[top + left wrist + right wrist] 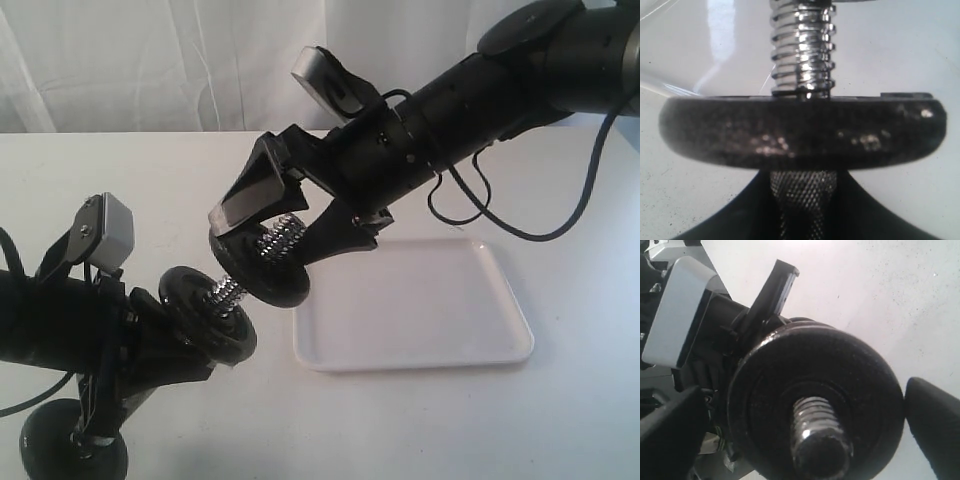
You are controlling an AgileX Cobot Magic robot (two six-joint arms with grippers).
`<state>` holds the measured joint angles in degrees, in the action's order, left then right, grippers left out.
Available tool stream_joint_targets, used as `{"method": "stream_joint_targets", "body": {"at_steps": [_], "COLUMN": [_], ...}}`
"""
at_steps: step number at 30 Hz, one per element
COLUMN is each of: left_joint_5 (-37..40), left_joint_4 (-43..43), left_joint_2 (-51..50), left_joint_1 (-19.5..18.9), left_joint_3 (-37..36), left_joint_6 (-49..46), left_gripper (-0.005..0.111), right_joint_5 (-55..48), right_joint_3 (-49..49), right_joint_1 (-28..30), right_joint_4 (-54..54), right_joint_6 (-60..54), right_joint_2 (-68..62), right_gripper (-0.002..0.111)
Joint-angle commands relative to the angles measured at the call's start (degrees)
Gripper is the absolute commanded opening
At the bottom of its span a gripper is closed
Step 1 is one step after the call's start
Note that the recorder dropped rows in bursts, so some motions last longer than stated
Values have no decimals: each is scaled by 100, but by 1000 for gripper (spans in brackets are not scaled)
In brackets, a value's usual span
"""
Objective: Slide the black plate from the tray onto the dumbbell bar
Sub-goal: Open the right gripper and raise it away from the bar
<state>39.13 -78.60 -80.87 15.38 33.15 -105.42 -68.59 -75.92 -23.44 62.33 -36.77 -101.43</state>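
The black plate (262, 275) sits threaded on the upper end of the dumbbell bar (228, 293), a short way above another black disc (208, 315). My right gripper (262, 245) straddles it, open; in the right wrist view narrow gaps show between the black plate (770, 385) and the fingers (935, 425) of the gripper (805, 390). The bar's threaded tip (822, 440) pokes through the hole. My left gripper (170, 345) is shut on the bar's knurled grip (802, 192) below the disc (802, 132); threads (802, 50) rise beyond. The white tray (420, 315) holds nothing.
A third black disc (70, 445) sits on the bar's lower end at the table's front left. The left arm's wrist camera (110, 230) stands close to my right gripper. White curtains hang behind the white table (560, 420).
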Motion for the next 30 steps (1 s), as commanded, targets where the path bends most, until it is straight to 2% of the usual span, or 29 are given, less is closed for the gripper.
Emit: {"method": "stream_joint_targets", "body": {"at_steps": [1,11,14,16,17,19,21,22,25,30], "left_joint_5": [789,677,629,556,527,484,401,318,87,-231], "left_joint_4": [-923,-961,-961,-1000,-1012,-1082,-1143,-1185,-1364,-1622], "left_joint_2": [227,227,227,227,227,227,227,227,227,227], "left_joint_1": [19,19,19,19,19,19,19,19,19,19], "left_joint_3": [135,135,135,135,135,135,135,135,135,242], "left_joint_6": [21,21,21,21,21,21,21,21,21,21], "left_gripper": [0,0,0,0,0,0,0,0,0,0], "right_joint_5": [-137,-137,-137,-137,-137,-137,-137,-137,-112,-137], "right_joint_3": [-481,-1062,-1075,-1075,-1075,-1075,-1075,-1075,-1075,-1075], "right_joint_1": [209,676,676,676,676,690,690,690,690,690], "right_joint_4": [-171,-1704,-2151,-2479,-2622,-2817,-3095,-3268,-3619,-3739], "right_joint_6": [-268,381,381,392,405,565,981,1239,1639,1671], "right_joint_2": [78,78,78,78,78,78,78,78,78,78], "right_gripper": [105,104,98,87,77,51,11,1,0,0]}}
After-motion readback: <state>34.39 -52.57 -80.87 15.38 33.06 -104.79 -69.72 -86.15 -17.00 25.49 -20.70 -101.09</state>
